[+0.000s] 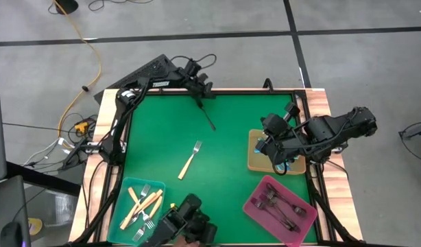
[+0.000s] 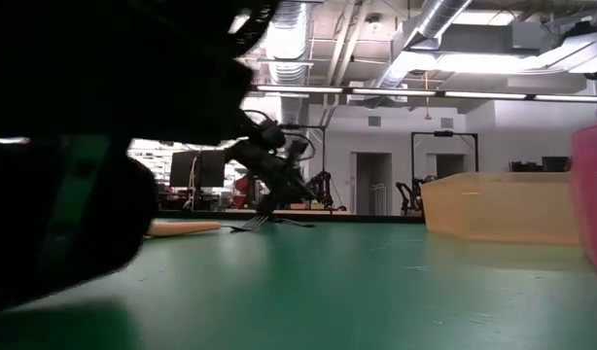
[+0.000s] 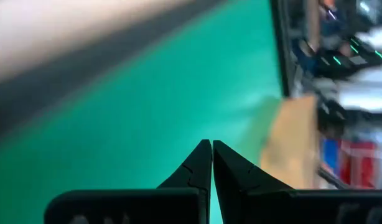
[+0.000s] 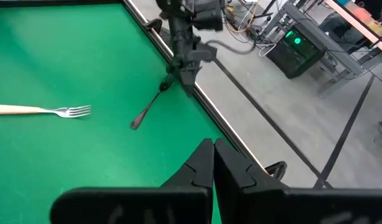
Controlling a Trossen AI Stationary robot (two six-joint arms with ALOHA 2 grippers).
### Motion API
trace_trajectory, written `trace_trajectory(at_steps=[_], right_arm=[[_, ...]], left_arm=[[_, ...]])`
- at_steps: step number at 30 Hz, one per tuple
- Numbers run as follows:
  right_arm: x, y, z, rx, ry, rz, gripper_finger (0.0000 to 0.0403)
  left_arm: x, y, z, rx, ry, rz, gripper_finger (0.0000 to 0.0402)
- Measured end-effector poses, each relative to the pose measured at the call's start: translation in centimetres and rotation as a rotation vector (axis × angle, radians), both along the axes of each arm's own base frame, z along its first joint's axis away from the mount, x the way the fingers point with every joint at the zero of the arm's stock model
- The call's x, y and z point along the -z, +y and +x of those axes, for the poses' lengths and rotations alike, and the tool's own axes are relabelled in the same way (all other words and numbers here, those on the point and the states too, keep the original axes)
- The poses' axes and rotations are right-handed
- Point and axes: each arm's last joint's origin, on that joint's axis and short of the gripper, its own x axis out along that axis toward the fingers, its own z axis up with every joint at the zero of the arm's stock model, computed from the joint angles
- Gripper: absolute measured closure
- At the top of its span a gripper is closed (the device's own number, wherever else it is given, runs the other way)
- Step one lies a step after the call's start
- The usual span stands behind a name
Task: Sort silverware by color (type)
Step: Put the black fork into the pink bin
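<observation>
High view: slim cream-handled fork [image 1: 190, 160], silver tines, alone on green mat [image 1: 231, 144].

A small white label shows on the left arm in the high view — no other label, brand, number or sign can be made out.

Three trays line the green table's near and right sides: one teal [image 1: 130, 191], one pink [image 1: 255, 206], one tan [image 1: 254, 159]. One cream-handled [image 1: 190, 161] fork lies loose; the left gripper holds a dark one.
</observation>
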Motion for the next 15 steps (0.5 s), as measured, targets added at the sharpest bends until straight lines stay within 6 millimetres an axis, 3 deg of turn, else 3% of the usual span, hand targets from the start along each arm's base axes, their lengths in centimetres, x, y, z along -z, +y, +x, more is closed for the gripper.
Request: trace_trajectory(at_steps=[5,8,15], right_arm=[[0.0,0.2,0.0,-0.008,0.001,0.001,0.0374],[0.0,0.4,-0.1,-0.019,0.001,0.001,0.0375],[0.0,0.6,-0.2,-0.029,0.001,0.002,0.0377]], left_arm=[[-0.3,-0.8,2.2,0.184,-0.097,-0.129,0.0401],[-1.6,-2.5,4.1,0.345,-0.21,-0.209,0.0401],[-9.4,-8.0,7.8,0.601,-0.383,-0.159,0.0401]])
